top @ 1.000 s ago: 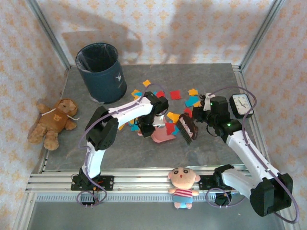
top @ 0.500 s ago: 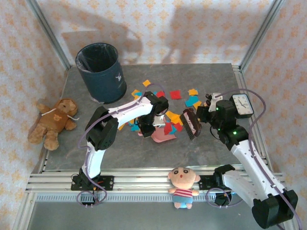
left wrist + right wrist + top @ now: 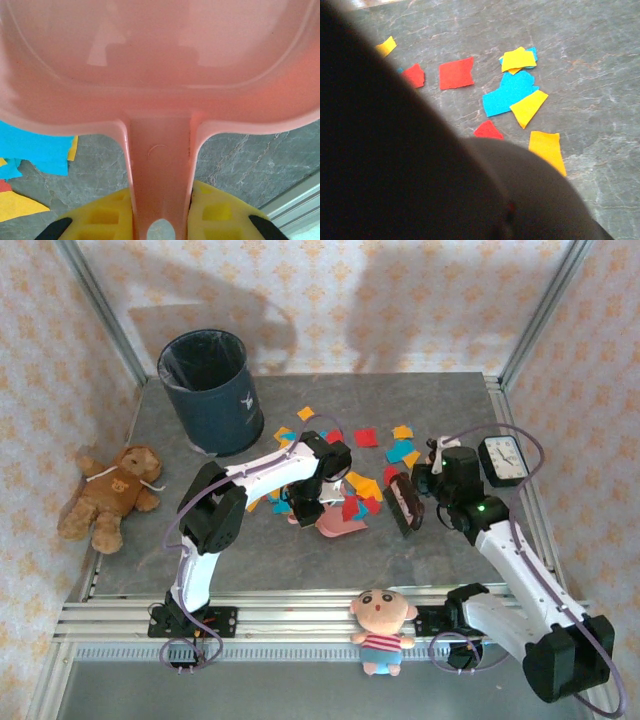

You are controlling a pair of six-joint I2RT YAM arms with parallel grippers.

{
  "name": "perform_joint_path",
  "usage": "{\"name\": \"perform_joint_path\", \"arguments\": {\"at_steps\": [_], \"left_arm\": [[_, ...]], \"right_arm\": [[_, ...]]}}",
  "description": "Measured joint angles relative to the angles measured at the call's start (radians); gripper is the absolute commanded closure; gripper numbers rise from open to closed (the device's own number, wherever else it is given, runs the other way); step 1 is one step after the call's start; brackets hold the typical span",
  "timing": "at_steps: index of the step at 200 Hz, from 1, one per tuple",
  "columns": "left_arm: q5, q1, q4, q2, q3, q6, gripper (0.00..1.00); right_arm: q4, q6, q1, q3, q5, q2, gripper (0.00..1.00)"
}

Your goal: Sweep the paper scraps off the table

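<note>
Top view: left gripper (image 3: 303,508) clamped on the pink dustpan (image 3: 340,526) handle, right gripper (image 3: 424,483) closed on the brush (image 3: 402,504) just right of it. Paper scraps (image 3: 366,486) are heaped at the dustpan's far lip, with bare table (image 3: 300,565) on its near side. Left wrist: blue scraps left of the handle, rail edge to the right. Right wrist: scraps on open stone behind a dark blur, probably the brush.

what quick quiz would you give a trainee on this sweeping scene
1. True or false: the left gripper is shut on the dustpan handle.
2. What does the right gripper hold? A brush B cloth C nothing
3. Fill in: the scraps lie on the ___.
Key: 1 true; 2 A; 3 table
</note>
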Motion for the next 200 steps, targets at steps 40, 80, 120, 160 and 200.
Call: {"name": "perform_joint_path", "arguments": {"at_steps": [40,80,120,160,200], "left_arm": [[0.000,0.000,0.013,0.001,0.000,-0.003,1.00],[-0.001,0.000,0.021,0.013,0.004,-0.011,1.00],[-0.005,0.001,0.029,0.014,0.004,-0.027,1.00],[-0.010,0.021,0.056,0.013,-0.020,-0.036,1.00],[-0.013,0.037,0.069,0.013,-0.040,-0.045,1.00]], "right_arm": [[0.007,-0.008,0.003,0.000,-0.102,0.020,1.00],[0.005,-0.017,0.008,0.007,-0.202,0.037,1.00],[-0.043,-0.037,0.008,0.034,-0.210,0.036,1.00],[-0.066,-0.045,0.008,0.055,-0.178,0.020,1.00],[-0.039,-0.043,0.008,0.062,-0.138,0.018,1.00]]}}
